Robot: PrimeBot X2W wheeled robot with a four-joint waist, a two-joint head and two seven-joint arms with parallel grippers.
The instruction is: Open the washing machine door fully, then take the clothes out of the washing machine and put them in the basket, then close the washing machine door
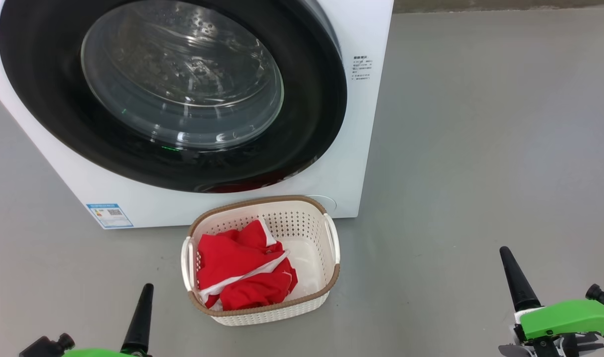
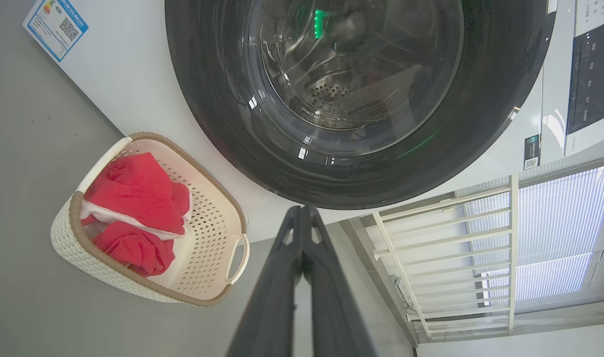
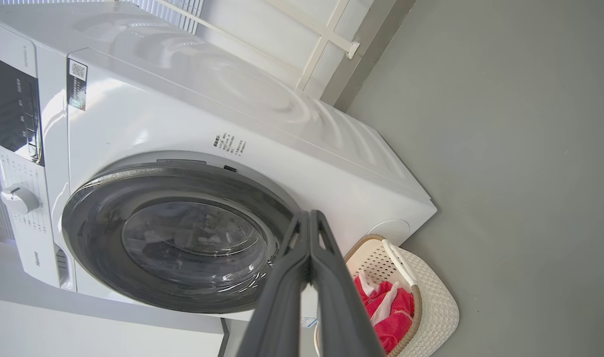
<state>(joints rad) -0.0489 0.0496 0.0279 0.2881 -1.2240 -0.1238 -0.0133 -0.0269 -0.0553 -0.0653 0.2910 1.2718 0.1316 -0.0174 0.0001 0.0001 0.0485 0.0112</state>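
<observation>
Head view: washing machine door (image 1: 183, 79) sits flush on the washing machine (image 1: 366, 148), and the red clothes (image 1: 242, 270) are heaped in the basket (image 1: 262, 202) on the floor (image 1: 480, 148) just before it, so the task looks done. Left wrist view: left jaws pressed together, empty. Right wrist view: right jaws likewise, nothing left to hold.

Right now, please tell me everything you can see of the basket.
The basket is cream-white perforated plastic, a rounded rectangle with a brown woven-look rim and two white side handles. It stands upright on the grey floor, just before the washer. Red clothes with white trim lie inside, toward its left.
</observation>
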